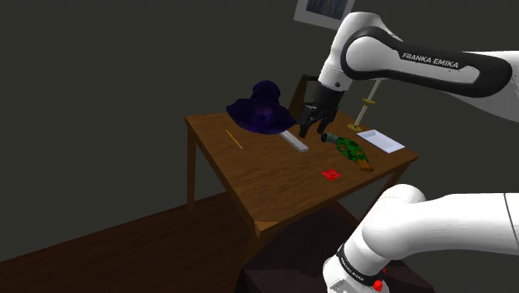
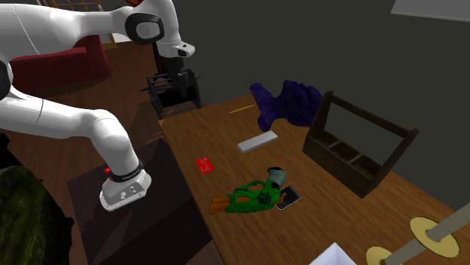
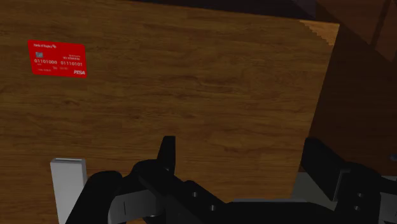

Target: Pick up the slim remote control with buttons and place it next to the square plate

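Jaws are seen standing open in the wrist view: the two black fingers (image 3: 167,153) are set well apart and nothing is clasped between them. Bare wood of the table (image 3: 210,76) and its edge are seen through the gap. The gripper (image 1: 313,128) is held in the air above the table top.

The slim remote (image 1: 299,144), drawn pale grey, is laid flat on the wood. In the shoulder view it is found just below and to the left of the fingertips, and in the wrist view one blunt end of it is caught beside a finger. Its buttons cannot be made out. It is placed between a purple hat (image 1: 261,108) and a green toy gun (image 1: 353,151), apart from both.

The square plate (image 1: 382,140), drawn white, is set near the table's corner at the shoulder view's right, well apart from the remote, with the toy gun lying between the two. An upright post on a yellow base (image 1: 366,112) is stood just behind the plate. A red card (image 1: 333,174) is laid nearer the front edge, and a thin yellow stick (image 1: 234,138) lies beside the hat. In the second exterior view a dark phone (image 2: 288,198) is seen touching the toy gun, and a dark wooden caddy (image 2: 360,150) with compartments is stood beyond the remote.
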Tool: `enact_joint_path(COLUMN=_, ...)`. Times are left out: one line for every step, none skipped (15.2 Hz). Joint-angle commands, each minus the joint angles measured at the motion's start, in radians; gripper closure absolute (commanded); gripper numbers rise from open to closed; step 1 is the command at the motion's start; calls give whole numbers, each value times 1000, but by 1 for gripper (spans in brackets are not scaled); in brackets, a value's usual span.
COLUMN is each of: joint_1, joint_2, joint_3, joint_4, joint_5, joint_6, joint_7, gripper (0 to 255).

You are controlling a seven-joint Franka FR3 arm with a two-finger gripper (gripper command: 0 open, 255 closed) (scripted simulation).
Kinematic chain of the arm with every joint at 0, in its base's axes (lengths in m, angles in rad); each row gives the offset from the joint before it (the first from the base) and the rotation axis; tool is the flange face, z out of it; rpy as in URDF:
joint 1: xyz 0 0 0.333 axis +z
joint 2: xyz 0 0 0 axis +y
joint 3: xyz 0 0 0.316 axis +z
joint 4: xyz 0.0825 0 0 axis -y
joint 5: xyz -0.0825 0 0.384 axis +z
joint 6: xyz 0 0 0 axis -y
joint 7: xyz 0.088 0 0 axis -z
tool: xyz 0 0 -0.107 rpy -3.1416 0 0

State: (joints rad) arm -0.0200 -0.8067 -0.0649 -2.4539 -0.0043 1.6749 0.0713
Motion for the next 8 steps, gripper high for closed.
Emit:
enact_joint_path(joint_1=0, joint_2=0, joint_3=0, joint_4=0, joint_5=0, joint_6=0, joint_7=0, gripper=0)
enact_joint_path(joint_1=-6, joint_2=26, joint_3=-14, joint_4=1, joint_5=-10, joint_6=24, joint_7=-14, gripper=0)
enact_joint_path(joint_1=-12, joint_2=54, joint_3=-29, joint_4=2, joint_5=-20, joint_6=49, joint_7=-27, gripper=0)
enact_joint_path(joint_1=-17, joint_2=82, joint_3=-43, joint_4=5, joint_5=-29, joint_6=73, joint_7=-41, gripper=0)
enact_joint_path(joint_1=-23, joint_2=112, joint_3=-57, joint_4=10, joint_5=-37, joint_6=96, joint_7=-54, gripper=0)
enact_joint_path(joint_1=-27, joint_2=142, joint_3=-71, joint_4=15, joint_5=-44, joint_6=120, joint_7=-67, gripper=0)
enact_joint_path(joint_1=-32, joint_2=173, joint_3=-85, joint_4=22, joint_5=-51, joint_6=143, joint_7=-80, gripper=0)
enact_joint_path(joint_1=-36, joint_2=204, joint_3=-99, joint_4=30, joint_5=-57, joint_6=165, joint_7=-93, gripper=0)
